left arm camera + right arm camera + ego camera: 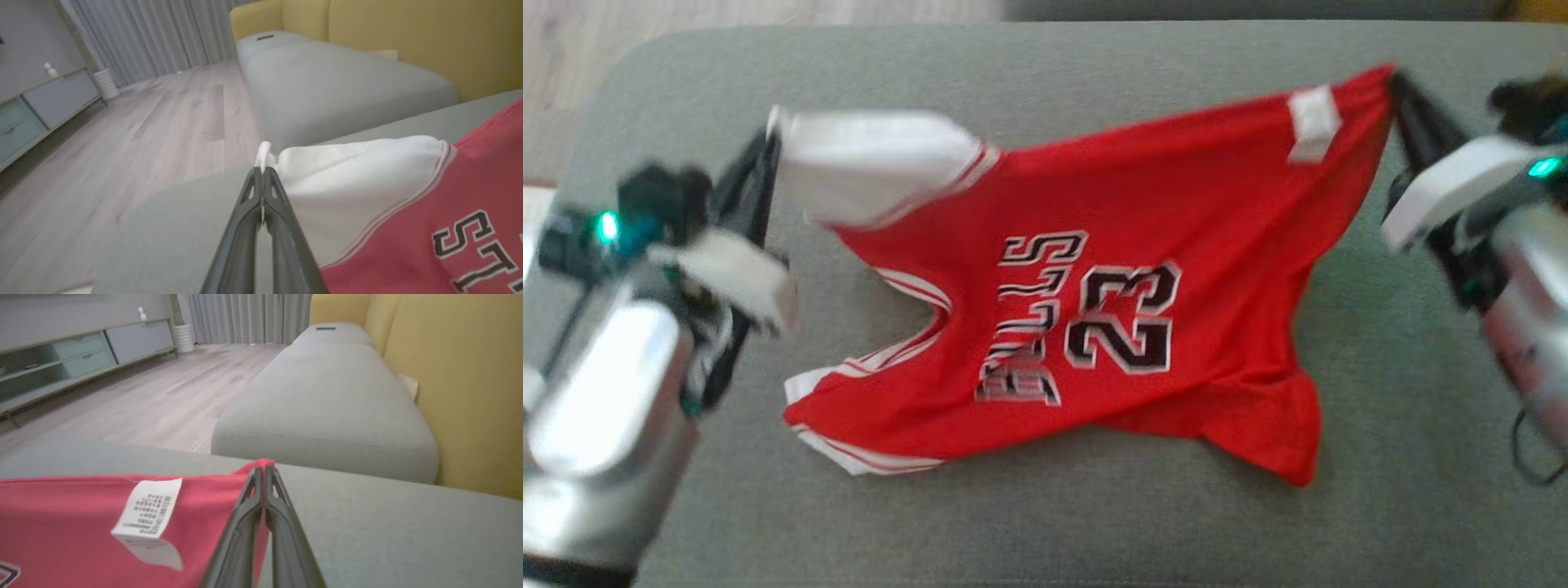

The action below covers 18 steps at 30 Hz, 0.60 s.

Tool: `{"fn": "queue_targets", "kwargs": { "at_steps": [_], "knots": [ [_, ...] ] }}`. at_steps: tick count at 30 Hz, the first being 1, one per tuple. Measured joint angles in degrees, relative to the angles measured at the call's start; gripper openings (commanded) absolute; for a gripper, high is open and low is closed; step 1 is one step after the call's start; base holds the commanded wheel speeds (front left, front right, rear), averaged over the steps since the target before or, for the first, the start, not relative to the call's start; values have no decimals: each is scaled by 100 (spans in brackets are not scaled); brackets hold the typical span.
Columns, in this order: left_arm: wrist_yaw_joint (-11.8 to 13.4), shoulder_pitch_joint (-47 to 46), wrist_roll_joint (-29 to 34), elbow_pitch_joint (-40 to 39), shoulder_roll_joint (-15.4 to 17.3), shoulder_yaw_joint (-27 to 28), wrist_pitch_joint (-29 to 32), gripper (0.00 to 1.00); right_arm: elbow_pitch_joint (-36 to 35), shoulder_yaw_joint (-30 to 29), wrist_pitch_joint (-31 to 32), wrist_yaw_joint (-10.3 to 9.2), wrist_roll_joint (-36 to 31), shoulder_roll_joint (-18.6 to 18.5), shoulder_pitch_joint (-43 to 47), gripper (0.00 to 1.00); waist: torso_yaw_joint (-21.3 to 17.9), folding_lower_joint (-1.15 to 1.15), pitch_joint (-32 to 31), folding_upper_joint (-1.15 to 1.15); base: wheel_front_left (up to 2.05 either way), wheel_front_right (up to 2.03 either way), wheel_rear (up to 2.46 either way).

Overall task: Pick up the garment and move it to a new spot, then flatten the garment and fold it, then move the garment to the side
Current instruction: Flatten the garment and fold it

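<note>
Left hand is pressed together, pinching the white shoulder panel of the red fabric basketball jersey with black "23" print. Right hand is also closed, pinching the jersey's red hem corner, with the white care label just beside its fingers. One jersey edge runs taut between the two hands. The rest drapes on the grey fabric sofa cushion below them.
</note>
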Motion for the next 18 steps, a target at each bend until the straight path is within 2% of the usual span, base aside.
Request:
{"fn": "queue_targets", "kwargs": {
  "at_steps": [5,9,12,18],
  "knots": [
    [-503,-1575,179,-62,25,-156,402,0,-135,-73,125,-1,48,-349,-1072,0,-231,0,190,0,0,0,0],
    [-761,-3244,432,479,-101,-221,456,0,-154,-87,265,-1,-33,-389,-2255,0,-360,0,610,0,0,0,0],
    [-794,-4317,770,1058,-212,-241,147,0,18,-148,191,0,-232,-356,-3078,0,-487,0,954,0,0,0,0],
    [-512,-5720,1206,1818,-534,-175,-665,0,356,-252,-124,-1,-667,-293,-4067,0,-775,0,1511,0,0,0,0]
  ]
}}
